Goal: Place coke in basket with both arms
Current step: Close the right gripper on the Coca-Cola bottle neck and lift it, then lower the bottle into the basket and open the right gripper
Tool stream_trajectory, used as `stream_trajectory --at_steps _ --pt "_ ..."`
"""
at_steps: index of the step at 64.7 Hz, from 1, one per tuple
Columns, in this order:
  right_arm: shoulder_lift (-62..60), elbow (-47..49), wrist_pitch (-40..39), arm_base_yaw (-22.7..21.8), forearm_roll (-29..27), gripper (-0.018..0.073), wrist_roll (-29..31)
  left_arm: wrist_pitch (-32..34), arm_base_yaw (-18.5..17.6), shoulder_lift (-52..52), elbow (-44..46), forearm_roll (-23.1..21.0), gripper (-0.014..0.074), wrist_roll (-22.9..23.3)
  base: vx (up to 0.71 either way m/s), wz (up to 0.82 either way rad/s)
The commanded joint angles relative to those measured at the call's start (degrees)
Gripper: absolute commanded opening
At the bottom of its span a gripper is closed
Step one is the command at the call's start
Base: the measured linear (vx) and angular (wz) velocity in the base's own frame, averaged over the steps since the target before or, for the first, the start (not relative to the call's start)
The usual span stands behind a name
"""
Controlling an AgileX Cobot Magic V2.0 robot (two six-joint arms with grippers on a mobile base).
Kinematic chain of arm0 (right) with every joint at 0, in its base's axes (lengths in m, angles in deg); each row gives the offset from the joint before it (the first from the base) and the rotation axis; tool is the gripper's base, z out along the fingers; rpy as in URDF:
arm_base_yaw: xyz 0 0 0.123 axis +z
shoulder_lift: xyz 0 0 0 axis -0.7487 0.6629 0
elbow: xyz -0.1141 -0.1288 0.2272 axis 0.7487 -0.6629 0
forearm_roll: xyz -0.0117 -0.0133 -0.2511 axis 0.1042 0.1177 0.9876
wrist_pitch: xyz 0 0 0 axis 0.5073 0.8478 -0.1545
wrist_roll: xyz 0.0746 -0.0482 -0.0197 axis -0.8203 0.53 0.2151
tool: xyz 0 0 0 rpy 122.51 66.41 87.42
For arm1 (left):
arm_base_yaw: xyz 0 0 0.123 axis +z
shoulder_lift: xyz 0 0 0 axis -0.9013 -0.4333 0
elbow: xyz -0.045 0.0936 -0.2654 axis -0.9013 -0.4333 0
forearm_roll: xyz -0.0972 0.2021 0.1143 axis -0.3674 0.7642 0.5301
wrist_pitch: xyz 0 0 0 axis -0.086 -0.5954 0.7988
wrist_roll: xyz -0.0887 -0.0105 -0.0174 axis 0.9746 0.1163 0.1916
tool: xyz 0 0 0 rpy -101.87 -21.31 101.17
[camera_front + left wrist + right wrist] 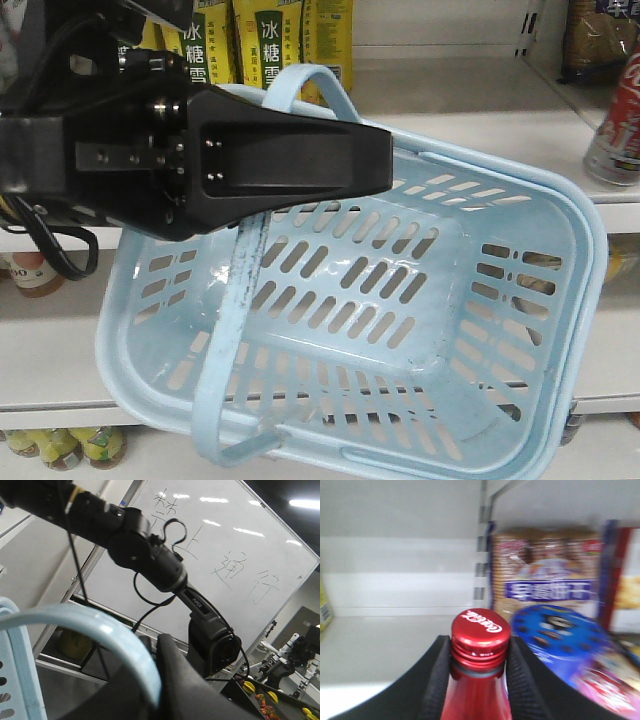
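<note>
- Grips the hoop handle (300, 80) of the tilted basket (520, 300) with the left pincer (375, 160), closed tight.
- Clamps the neck of the coke (481, 630) in the right pincer (480, 647), pads touching both sides.
- Shows coke upright at 6 o'clock in the right wrist view, snack packs (545, 580) at 3 o'clock.

The pale blue slotted basket (430, 300) hangs tilted before the shelves, open side outward, one hoop handle seemingly pinched in the left gripper (370, 160), while the all-red coke (481, 690) stands upright, its capped neck clasped by the right gripper (480, 652)
</note>
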Motion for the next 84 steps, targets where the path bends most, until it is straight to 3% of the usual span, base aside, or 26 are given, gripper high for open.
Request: stream_trajectory --at_steps 1,7,12,19,34,41,46,53,71,84 --pt "-7.32 2.27 2.10 -0.18 1.34 -0.0007 2.54 5.68 -0.16 1.23 1.61 -3.76 -0.0006 -1.32 0.00 0.00" --pt "-12.23 2.27 7.73 -0.18 -2.88 -0.0006 6.72 5.68 -0.16 1.23 1.61 -3.76 -0.0006 -1.32 0.00 0.00" --pt "-16.74 2.27 10.13 -0.18 -9.49 -0.0005 12.33 5.68 -0.16 1.23 1.61 -3.76 -0.0006 -1.32 0.00 0.00" --pt "-23.22 2.27 10.72 -0.18 -24.43 -0.0005 23.32 5.68 -0.16 1.23 1.61 -3.76 -0.0006 -1.32 0.00 0.00" --pt "-28.74 2.27 13.98 -0.18 -67.95 -0.0005 50.19 5.68 -0.16 1.23 1.61 -3.76 -0.0006 -1.32 0.00 0.00" --pt "-26.89 2.27 16.79 -0.18 -84.23 -0.0005 60.89 5.68 -0.16 1.23 1.61 -3.76 -0.0006 -1.32 0.00 0.00" --pt "-24.08 2.27 20.19 -0.18 -92.57 -0.0005 67.18 5.68 -0.16 1.23 1.61 -3.76 -0.0006 -1.32 0.00 0.00" --pt "-19.52 2.27 24.11 -0.18 -96.97 -0.0005 70.13 5.68 -0.16 1.23 1.61 -3.76 -0.0006 -1.32 0.00 0.00" --pt "-10.73 2.27 27.74 -0.18 -97.05 0.0016 74.54 5.68 -0.16 1.23 1.61 -3.76 -0.0006 -1.32 0.00 0.00" --pt "-8.66 2.27 28.32 -0.18 -96.50 0.0162 79.33 5.68 -0.16 1.23 1.61 -3.76 -0.0006 -1.32 0.00 0.00"
